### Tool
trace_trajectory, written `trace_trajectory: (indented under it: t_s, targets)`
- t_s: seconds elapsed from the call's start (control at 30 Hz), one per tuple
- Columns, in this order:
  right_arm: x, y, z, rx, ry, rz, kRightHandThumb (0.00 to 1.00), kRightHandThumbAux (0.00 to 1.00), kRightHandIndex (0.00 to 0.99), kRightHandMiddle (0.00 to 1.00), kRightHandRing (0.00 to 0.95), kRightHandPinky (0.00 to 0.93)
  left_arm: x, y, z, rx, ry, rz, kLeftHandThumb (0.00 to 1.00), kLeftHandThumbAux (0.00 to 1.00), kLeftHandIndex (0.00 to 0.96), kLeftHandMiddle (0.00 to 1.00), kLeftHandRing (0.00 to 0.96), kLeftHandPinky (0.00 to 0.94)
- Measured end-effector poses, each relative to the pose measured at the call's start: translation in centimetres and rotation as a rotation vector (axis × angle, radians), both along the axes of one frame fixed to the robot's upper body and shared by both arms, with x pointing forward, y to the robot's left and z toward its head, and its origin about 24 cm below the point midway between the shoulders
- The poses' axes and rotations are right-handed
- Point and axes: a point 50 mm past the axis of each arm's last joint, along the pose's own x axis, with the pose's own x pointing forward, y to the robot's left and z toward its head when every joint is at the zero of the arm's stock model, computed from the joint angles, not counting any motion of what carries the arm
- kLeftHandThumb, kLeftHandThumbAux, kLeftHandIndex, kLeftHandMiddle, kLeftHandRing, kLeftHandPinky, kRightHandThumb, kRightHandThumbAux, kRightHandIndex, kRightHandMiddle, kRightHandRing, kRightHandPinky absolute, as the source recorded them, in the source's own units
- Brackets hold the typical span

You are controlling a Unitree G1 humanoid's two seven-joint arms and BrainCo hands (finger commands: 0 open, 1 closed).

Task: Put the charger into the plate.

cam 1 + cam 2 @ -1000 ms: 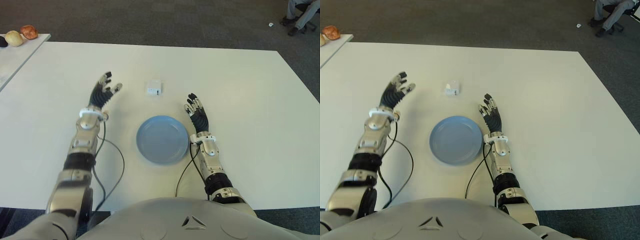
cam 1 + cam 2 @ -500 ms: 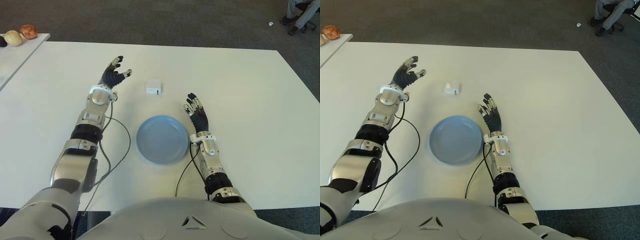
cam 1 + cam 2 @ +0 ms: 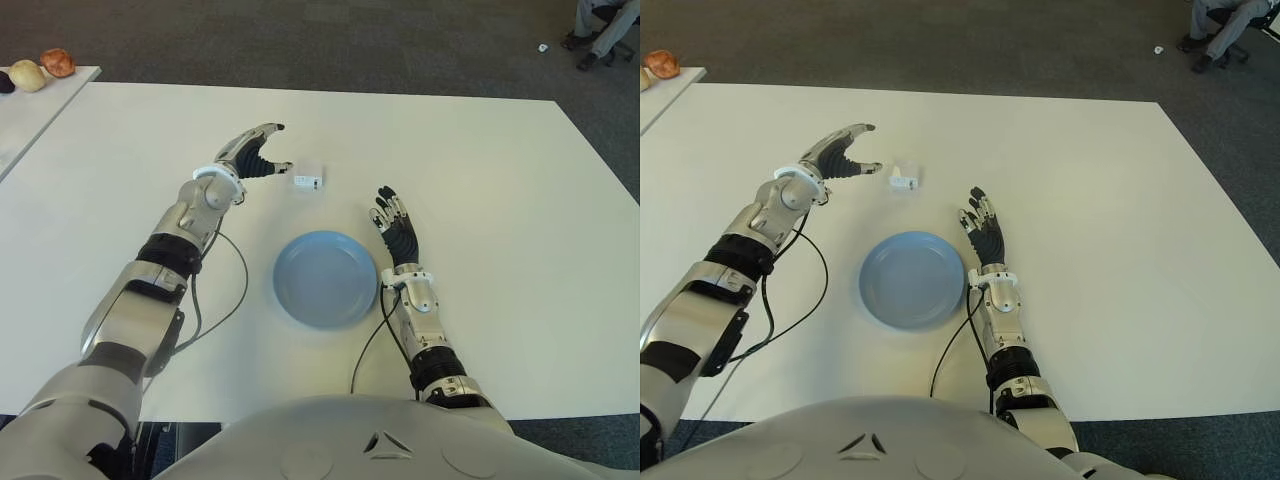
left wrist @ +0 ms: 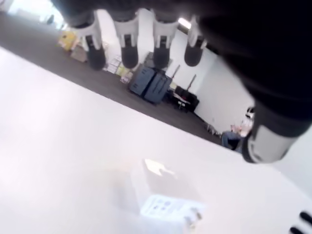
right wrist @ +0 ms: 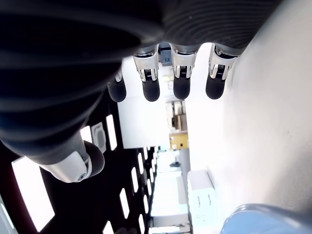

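Observation:
A small white charger lies on the white table, just beyond the round blue plate. My left hand hovers close to the charger's left side, fingers spread and holding nothing. Its wrist view shows the charger lying free on the table below the spread fingertips. On the plate's right side my right hand shows with its fingers extended and nothing in them. The plate holds nothing.
A second white table at the far left carries round food items. Dark carpet lies beyond the table's far edge. A seated person's legs show at the top right corner.
My left arm has swung forward and to the right, bringing the open hand from the left of the table up beside the charger. Right hand, plate and charger have not moved.

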Motion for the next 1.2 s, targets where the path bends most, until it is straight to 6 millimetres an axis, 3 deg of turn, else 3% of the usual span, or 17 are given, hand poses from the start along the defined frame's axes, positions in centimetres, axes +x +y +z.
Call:
trace_trajectory:
  t_s: [0.3,0.6,0.87,1.2]
  targets:
    - [-0.3,-0.1,-0.1,0.0,0.011,-0.005,0.028,0.602,0.034,0.074,0.043,0.047,0.1,-1.7,-1.4,0.285,-0.086,-0.193,0.0,0.583,0.0,0.0,0.0,0.0]
    - [-0.4,-0.1,-0.1,-0.001,0.013,-0.012,0.027,0.598,0.036,0.079,0.049,0.051,-0.1,-2.4,-2.4,0.443,-0.166,-0.294,0.0,0.611,0.0,0.0,0.0,0.0]
    - [-0.4,-0.1,0.0,-0.004,0.011,-0.012,0.023,0.592,0.036,0.081,0.053,0.059,-1.1,-3.4,-4.1,0.512,-0.189,-0.376,0.0,0.604,0.0,0.0,0.0,0.0]
    - [-0.5,-0.2,0.0,-0.006,0.01,-0.015,0.017,0.592,0.035,0.087,0.061,0.067,-1.4,-3.5,-4.7,0.538,-0.202,-0.403,0.0,0.566,0.0,0.0,0.0,0.0]
